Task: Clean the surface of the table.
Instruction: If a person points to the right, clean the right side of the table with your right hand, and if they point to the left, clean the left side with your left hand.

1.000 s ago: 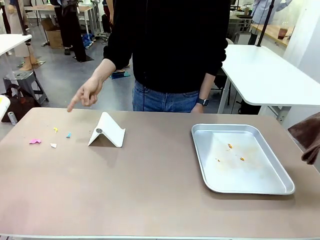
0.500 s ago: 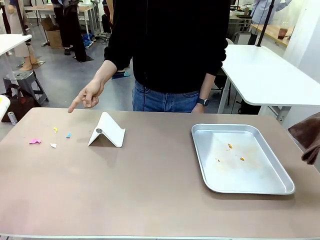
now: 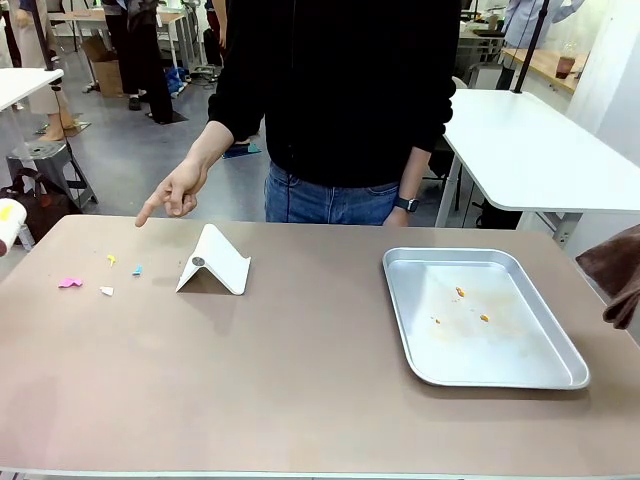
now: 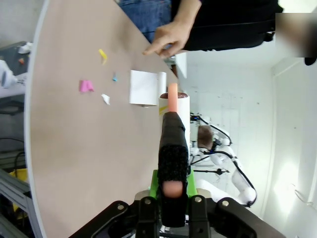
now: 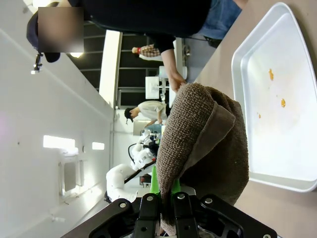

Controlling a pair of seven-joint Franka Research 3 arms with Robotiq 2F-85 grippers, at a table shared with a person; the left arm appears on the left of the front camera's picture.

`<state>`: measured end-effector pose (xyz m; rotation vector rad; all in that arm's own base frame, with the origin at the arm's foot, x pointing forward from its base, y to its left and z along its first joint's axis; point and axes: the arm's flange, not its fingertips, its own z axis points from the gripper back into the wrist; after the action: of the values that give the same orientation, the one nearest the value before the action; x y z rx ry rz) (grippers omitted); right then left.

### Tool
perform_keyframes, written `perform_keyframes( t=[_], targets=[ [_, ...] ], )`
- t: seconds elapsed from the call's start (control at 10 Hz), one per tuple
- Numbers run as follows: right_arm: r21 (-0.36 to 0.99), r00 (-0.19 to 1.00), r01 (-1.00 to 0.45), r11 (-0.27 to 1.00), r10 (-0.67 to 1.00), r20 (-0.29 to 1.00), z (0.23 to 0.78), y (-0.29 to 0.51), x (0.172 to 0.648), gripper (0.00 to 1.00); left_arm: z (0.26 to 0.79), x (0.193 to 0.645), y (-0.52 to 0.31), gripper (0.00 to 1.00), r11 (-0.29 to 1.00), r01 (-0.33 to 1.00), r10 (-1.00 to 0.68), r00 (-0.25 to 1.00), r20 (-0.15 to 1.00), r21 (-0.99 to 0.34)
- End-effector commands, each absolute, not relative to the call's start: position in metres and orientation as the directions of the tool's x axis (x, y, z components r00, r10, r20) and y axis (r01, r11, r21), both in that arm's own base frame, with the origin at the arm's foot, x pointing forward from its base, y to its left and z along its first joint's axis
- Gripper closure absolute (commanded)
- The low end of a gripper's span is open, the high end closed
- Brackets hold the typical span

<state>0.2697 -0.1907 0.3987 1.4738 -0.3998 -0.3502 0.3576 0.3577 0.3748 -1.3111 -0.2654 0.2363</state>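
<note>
**White object dips at the left edge; both claws clamped**

Since a second ago, a white object with a yellow spot [image 3: 5, 228] at the left edge of the front view has dropped a little. The person's pointing hand [image 3: 176, 190] has barely shifted, and nothing lying on the table [image 3: 300, 390] has moved.

The tan-brown table spans the whole foreground of the front view, between the robot and the person at its far side. The hand hangs above the far left corner with its forefinger aimed down. Near that corner lie four small scraps: a pink scrap [image 3: 69, 283], a white scrap [image 3: 106, 291], a yellow scrap [image 3: 111, 259] and a blue scrap [image 3: 137, 270]. Just right of them stands a white folded stand [image 3: 215, 262]. Well apart, on the right half, sits a silver tray [image 3: 500, 355] with a few orange crumbs [image 3: 459, 292] inside.

In its wrist view, the left claw [image 4: 172, 187] is clamped narrowly on a white lint roller [image 4: 173, 148] with a peach handle, held off the table's left end. The right claw [image 5: 166, 192] grips a brown towel [image 5: 208, 139], which hangs off the table's right edge.
</note>
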Motion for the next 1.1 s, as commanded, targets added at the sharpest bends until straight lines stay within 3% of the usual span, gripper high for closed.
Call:
perform_keyframes(
  t=[0.0,0.1,0.3,1.0],
  targets=[
    [0.998,0.886,-0.008,0.061,-0.462,0.035,0.402,-0.191,0.268,1.00,0.377,0.357,0.343,0.78,0.346,-0.038,0.327,0.941,0.082,-0.937],
    [0.998,0.886,-0.008,0.061,-0.462,0.035,0.402,-0.191,0.268,1.00,0.371,0.362,0.341,0.78,0.436,-0.087,0.384,0.918,0.098,-0.896],
    [0.998,0.886,-0.008,0.061,-0.462,0.035,0.402,-0.191,0.268,1.00,0.359,0.375,0.344,0.78,0.484,-0.140,0.400,0.914,0.076,-0.864],
    [0.998,0.886,-0.008,0.061,-0.462,0.035,0.402,-0.191,0.268,1.00,0.317,0.427,0.339,0.78,0.536,-0.240,0.430,0.903,0.017,-0.809]
  ],
)
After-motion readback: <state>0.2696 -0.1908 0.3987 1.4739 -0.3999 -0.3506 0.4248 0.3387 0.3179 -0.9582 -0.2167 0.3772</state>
